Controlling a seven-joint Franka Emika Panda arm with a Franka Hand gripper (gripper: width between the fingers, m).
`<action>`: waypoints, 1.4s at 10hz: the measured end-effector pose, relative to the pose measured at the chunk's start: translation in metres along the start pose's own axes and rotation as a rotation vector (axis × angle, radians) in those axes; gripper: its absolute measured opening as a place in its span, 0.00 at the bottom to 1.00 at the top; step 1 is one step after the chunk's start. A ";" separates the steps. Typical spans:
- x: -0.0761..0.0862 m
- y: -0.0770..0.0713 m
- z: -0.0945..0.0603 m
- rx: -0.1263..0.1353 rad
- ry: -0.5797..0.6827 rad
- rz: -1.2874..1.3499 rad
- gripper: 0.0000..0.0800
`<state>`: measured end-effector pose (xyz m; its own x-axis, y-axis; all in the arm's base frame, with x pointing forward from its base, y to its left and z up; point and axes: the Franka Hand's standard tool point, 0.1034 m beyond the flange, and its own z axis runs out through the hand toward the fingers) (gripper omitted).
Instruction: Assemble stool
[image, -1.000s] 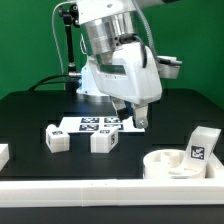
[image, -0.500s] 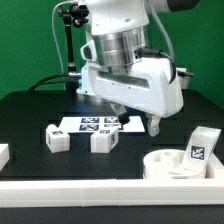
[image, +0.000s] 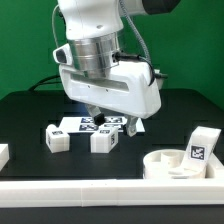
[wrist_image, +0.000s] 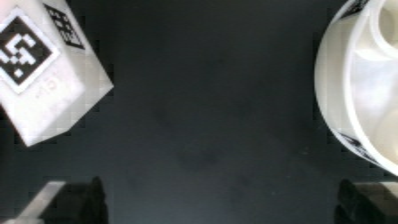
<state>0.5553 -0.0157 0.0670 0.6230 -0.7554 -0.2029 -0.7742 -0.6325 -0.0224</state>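
Observation:
The round white seat (image: 170, 165) lies at the front on the exterior view's right. One tagged leg (image: 203, 145) stands in it, at its right side. Two more legs (image: 56, 139) (image: 103, 141) stand left of centre. My gripper (image: 117, 124) hangs open and empty above the table, just behind the middle leg. In the wrist view the open gripper (wrist_image: 222, 205) holds nothing between its dark fingertips (wrist_image: 71, 205). That view shows bare black table, a tagged leg (wrist_image: 45, 70) to one side and the seat's curved rim (wrist_image: 365, 80) to the other.
The marker board (image: 88, 124) lies flat behind the two legs, under the gripper. A white border rail (image: 110, 190) runs along the table's front edge. Another white piece (image: 3, 153) sits at the far left. A black camera stand (image: 68, 50) rises at the back.
The arm has swung toward the exterior view's left, away from the seat, to above the marker board. The jaws stay open and empty. No part has moved.

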 end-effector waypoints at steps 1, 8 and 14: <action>0.001 0.002 0.000 -0.008 0.003 -0.044 0.81; 0.010 0.029 0.011 -0.056 0.008 -0.410 0.81; 0.006 0.054 0.023 -0.131 -0.267 -0.460 0.81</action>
<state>0.5149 -0.0502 0.0421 0.8309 -0.3371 -0.4428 -0.3978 -0.9161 -0.0491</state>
